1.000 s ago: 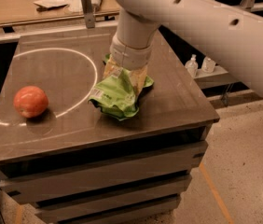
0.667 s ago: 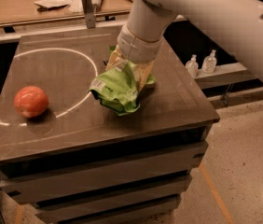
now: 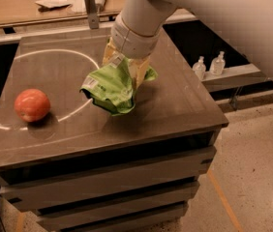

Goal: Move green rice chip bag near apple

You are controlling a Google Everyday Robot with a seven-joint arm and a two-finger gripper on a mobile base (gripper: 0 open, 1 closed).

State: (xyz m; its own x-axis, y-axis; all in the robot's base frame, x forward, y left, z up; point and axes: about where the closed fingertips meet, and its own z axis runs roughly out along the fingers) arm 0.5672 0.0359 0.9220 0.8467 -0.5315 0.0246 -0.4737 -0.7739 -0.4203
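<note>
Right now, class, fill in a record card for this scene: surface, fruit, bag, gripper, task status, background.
surface: dark table marked with a white arc
apple: red-orange, resting near the table's left edge in the picture
green rice chip bag: crumpled, mid-table, to the right of the apple and clearly apart from it
gripper: over the middle of the table, closed on the bag's upper part
task status: bag not yet beside the apple
background: two small bottles on a lower shelf at right
</note>
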